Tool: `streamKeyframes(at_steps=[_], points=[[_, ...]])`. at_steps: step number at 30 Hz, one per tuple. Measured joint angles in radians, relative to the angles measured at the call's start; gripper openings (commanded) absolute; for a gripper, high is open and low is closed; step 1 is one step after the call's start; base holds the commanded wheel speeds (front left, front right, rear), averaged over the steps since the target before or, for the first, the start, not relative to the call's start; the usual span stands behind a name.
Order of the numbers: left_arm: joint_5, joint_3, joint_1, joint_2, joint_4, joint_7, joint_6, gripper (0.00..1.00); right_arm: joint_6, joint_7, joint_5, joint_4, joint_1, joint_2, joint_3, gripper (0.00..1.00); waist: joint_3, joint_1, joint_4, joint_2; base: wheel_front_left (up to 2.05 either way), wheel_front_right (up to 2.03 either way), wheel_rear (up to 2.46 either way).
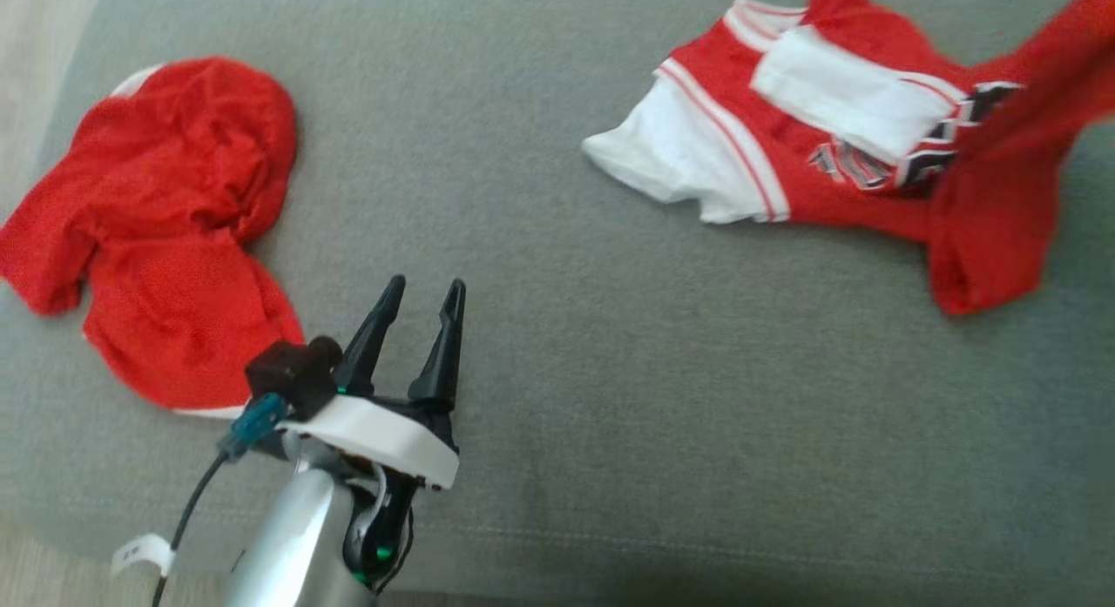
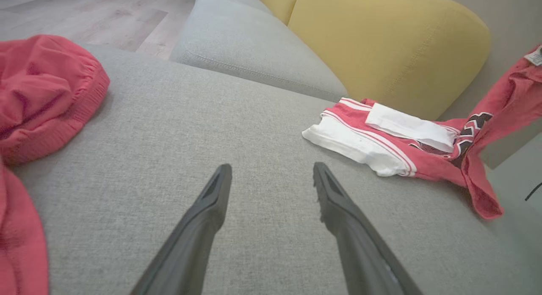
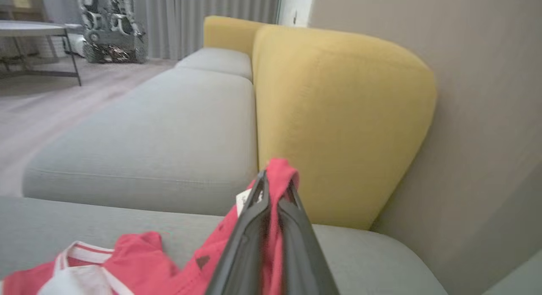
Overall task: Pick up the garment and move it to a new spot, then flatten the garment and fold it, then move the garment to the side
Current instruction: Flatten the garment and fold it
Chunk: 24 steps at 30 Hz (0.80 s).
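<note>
A red and white jersey (image 1: 836,145) with dark lettering lies crumpled on the grey sofa seat (image 1: 557,328) at the upper right of the head view. One red end of the jersey (image 2: 512,96) rises off the seat toward the right. My right gripper (image 3: 275,189) is shut on that lifted red cloth, which pokes out above its fingertips beside a white tag. My left gripper (image 1: 427,298) hovers open over bare seat near the front edge, with nothing between its fingers (image 2: 216,193).
A second, plain red garment (image 1: 165,224) lies bunched at the left of the seat, close to my left gripper. Yellow back cushions (image 2: 381,45) stand behind the jersey, and another grey seat (image 3: 161,130) continues beyond. Wooden floor (image 2: 106,15) and a small table (image 3: 38,32) lie off the sofa.
</note>
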Motion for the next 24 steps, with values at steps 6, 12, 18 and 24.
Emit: streamKeyframes(at_steps=[6,12,18,24], points=[[0.0,-0.017,-0.023,0.0,0.0,0.0,-0.007,1.0,0.0,-0.061,-0.195,0.171,-0.098,-0.034,-0.193,1.0,0.046,0.0001,0.044,0.0,0.0,0.0,0.0],[-0.009,-0.015,-0.03,0.0,0.003,0.0,-0.007,1.0,0.0,-0.114,-0.328,0.253,-0.105,0.015,-0.274,1.0,0.035,-0.0001,0.054,0.0,0.0,0.0,0.0],[-0.009,0.009,-0.027,0.0,0.007,0.0,-0.007,1.0,0.0,-0.215,-0.344,0.27,-0.094,0.088,-0.238,1.0,-0.007,-0.0001,0.023,0.0,0.0,0.0,0.0],[-0.009,0.021,-0.009,-0.001,0.006,0.0,-0.006,1.0,0.0,-0.308,-0.247,0.229,0.02,0.174,-0.126,1.0,-0.074,-0.0001,-0.023,0.0,0.0,0.0,0.0]])
